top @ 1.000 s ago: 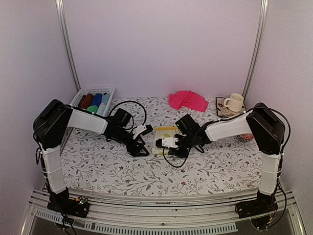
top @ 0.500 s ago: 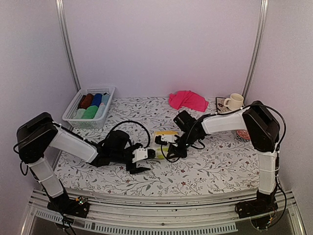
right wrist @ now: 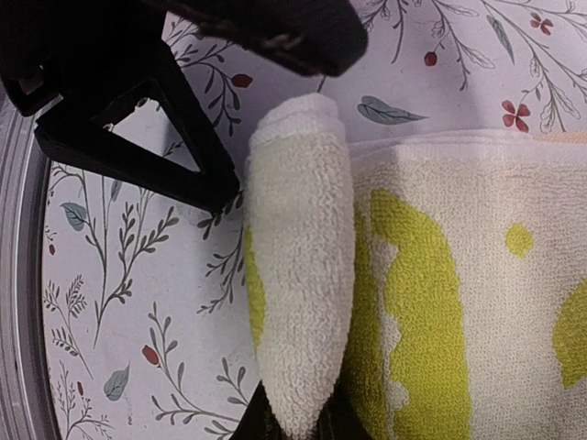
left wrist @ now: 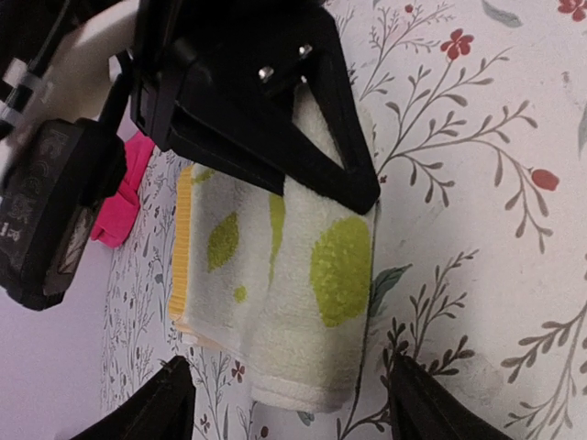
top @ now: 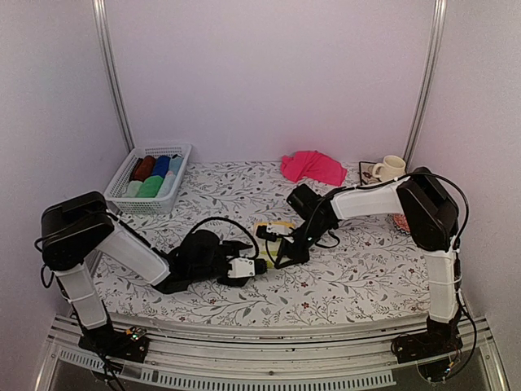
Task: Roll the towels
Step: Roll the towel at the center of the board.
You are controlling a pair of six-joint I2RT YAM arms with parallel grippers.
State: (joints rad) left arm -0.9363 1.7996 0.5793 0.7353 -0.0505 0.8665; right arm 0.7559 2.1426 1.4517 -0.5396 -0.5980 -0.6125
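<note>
The lime-yellow patterned towel [top: 273, 231] lies flat mid-table with its near edge curled into a small roll [right wrist: 298, 275]. My right gripper [top: 278, 246] is shut on that rolled edge; in the right wrist view the right gripper [right wrist: 295, 427] pinches it at the bottom of the frame. My left gripper [top: 254, 267] lies low on the table, open. In the left wrist view the left gripper [left wrist: 289, 371] has its fingertips either side of the towel's end [left wrist: 293, 284], apart from it. The hot pink towel [top: 313, 167] lies crumpled at the back.
A white basket [top: 181, 151] holding dark red, blue and green cloth rolls stands at the back left. A cream mug [top: 391, 169] sits on a coaster at the back right. A red-orange woven pad [top: 404, 225] shows partly behind the right arm.
My left arm stayed low over the table and turned, its gripper now at the yellow towel's end. My right gripper has turned and curled the towel's edge.
</note>
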